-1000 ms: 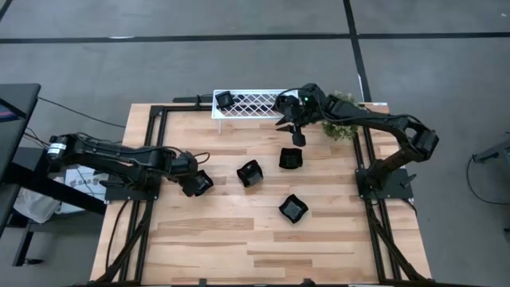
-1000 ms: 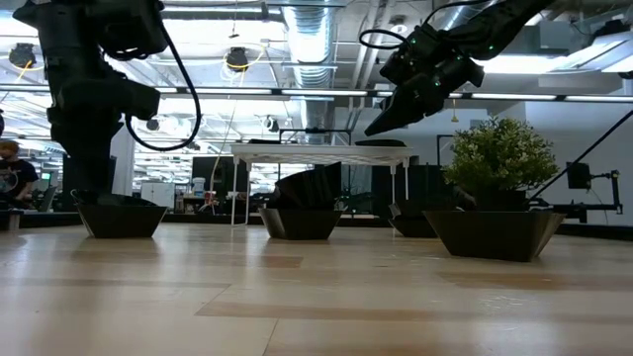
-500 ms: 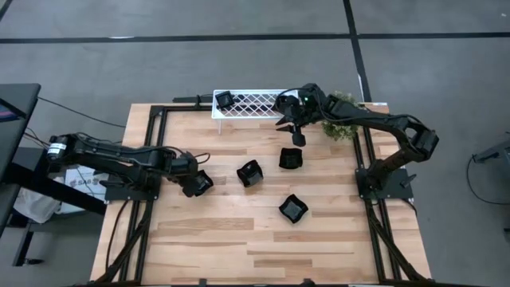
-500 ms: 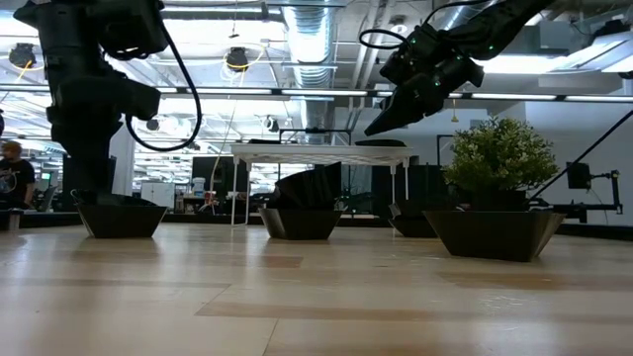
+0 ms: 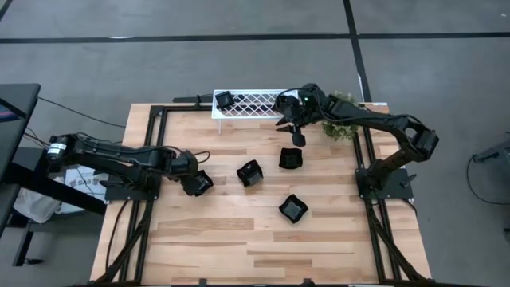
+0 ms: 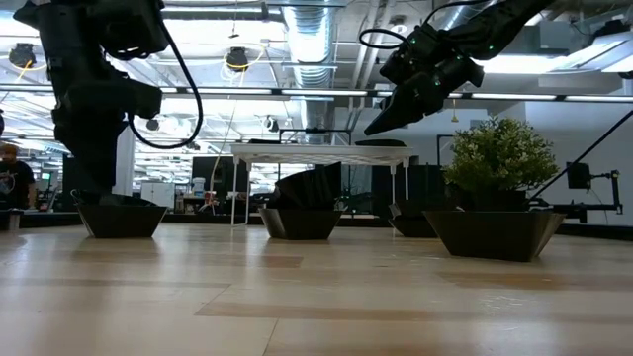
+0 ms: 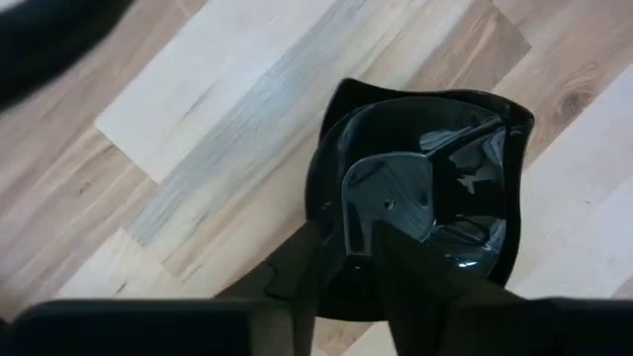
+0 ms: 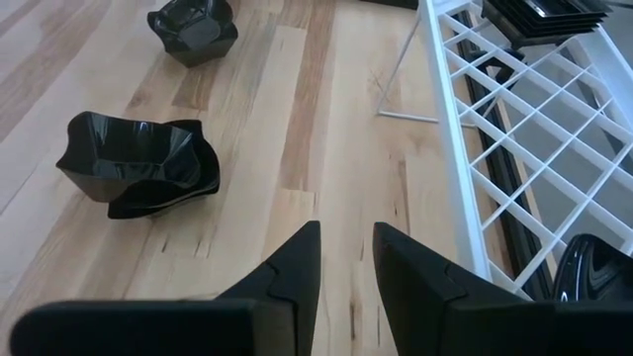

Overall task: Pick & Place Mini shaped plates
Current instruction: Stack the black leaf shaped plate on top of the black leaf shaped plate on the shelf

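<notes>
On the left, my left gripper [image 5: 196, 184] is down at a shiny black plate [image 7: 420, 193] on the table [image 5: 231, 231]. One finger is inside the bowl and one outside, with a small gap; I cannot tell if they squeeze the rim. The plate looks hard, light and slippery, so I would pinch its thin rim. Three more plates [image 5: 249, 173] sit in the middle. On the right, my right gripper [image 5: 296, 134] hangs beside the white rack [image 5: 253, 104], jaws a little apart, holding nothing. The rack holds plates too.
</notes>
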Robot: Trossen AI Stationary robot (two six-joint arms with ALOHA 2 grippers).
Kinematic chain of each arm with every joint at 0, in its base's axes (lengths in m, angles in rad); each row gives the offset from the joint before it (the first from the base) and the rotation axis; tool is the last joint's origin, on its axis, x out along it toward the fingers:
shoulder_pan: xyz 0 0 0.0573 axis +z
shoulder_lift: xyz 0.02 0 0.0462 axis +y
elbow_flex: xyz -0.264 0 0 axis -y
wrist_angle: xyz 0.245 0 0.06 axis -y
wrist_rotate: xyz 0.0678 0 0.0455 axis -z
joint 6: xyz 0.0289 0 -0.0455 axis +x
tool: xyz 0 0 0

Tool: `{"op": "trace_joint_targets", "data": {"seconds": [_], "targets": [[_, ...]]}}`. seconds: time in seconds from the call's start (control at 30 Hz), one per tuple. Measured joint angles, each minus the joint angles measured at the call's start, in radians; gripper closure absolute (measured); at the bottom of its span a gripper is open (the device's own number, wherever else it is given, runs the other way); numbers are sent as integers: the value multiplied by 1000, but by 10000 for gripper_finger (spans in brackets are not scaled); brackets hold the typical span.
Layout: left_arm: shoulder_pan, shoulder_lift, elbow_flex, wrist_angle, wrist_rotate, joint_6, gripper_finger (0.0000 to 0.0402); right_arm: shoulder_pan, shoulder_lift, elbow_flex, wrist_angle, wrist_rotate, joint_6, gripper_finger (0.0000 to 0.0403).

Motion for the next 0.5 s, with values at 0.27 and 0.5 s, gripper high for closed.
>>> {"op": "trace_joint_targets", "data": {"seconds": [0.27, 0.5], "targets": [[0, 0, -67, 3, 16, -72, 262, 0, 0, 0, -1, 0, 0, 312], [0, 0, -67, 16, 16, -71, 268, 0, 0, 0, 0, 0, 0, 312]]}}
